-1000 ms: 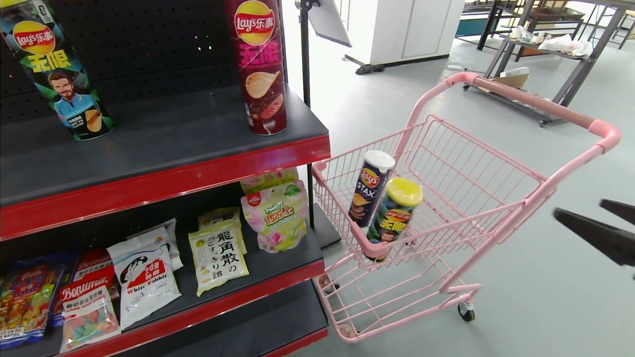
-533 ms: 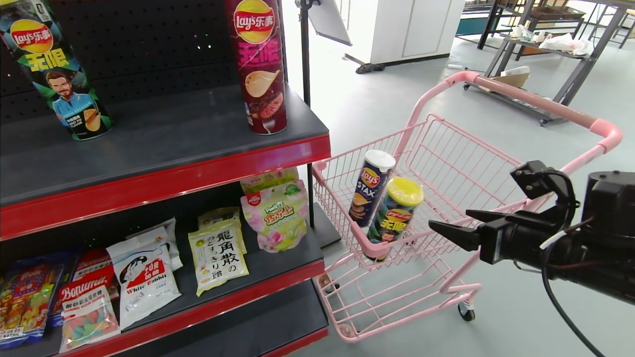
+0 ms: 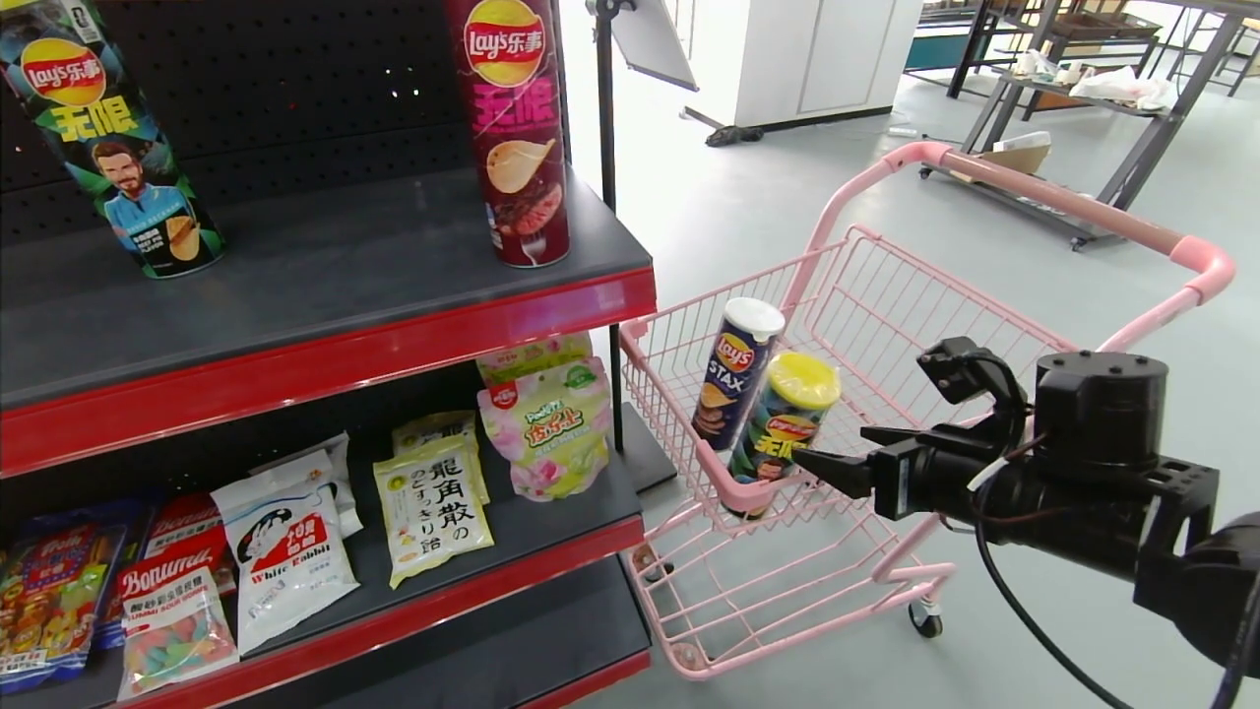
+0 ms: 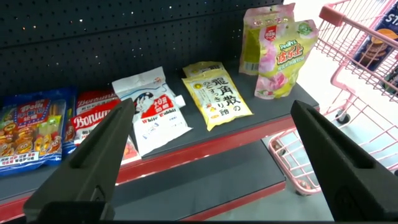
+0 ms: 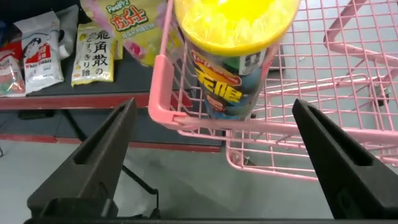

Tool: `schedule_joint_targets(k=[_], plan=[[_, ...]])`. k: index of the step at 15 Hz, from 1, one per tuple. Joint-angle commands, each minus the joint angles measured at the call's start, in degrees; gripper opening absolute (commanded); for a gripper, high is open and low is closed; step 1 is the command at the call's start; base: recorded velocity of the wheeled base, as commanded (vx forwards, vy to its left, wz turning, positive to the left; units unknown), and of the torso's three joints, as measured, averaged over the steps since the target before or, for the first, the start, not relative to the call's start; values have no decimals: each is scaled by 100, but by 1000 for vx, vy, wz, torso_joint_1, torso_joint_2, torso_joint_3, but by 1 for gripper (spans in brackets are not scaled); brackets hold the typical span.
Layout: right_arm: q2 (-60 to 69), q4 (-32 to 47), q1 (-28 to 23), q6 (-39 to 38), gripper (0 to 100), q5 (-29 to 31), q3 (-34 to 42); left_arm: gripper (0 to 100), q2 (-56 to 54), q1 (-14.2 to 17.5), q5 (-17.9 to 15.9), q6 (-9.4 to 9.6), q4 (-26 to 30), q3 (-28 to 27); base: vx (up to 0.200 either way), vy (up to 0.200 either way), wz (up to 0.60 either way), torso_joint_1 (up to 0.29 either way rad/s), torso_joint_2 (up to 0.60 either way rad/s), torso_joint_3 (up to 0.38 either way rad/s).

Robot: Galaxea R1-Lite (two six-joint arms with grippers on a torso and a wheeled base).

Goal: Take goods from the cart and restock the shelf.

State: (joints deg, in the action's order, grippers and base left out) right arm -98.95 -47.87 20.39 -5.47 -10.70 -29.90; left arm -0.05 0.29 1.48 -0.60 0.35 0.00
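Pink cart (image 3: 1053,202), two chip cans (image 3: 736,369) inside, two more on shelf (image 3: 345,271)

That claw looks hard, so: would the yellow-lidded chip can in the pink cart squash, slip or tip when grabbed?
Probably stiff: the yellow-lidded can looks like a rigid tube. Its glossy round wall might slip in the right gripper. Tall, narrow and leaning in the cart, it would likely tip if nudged.

Right gripper (image 3: 835,446) advanced toward yellow-lidded can (image 3: 787,418).
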Motion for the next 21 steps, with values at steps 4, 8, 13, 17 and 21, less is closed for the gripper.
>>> schedule_joint_targets(k=[4,8,13,17,21], plan=[[-977,-64,79,-129,100,218,-754,100,5,6,2,-2,0,0,0,0,0,0,0,0],[-1276,-64,87,-288,100,288,-1193,100,5,6,2,-2,0,0,0,0,0,0,0,0],[-1680,-609,70,-375,100,367,-1264,100,5,6,2,-2,0,0,0,0,0,0,0,0],[-1830,-785,79,-481,100,446,-1281,100,5,6,2,-2,0,0,0,0,0,0,0,0],[-1970,-776,87,-595,100,455,-1545,100,5,6,2,-2,0,0,0,0,0,0,0,0]])
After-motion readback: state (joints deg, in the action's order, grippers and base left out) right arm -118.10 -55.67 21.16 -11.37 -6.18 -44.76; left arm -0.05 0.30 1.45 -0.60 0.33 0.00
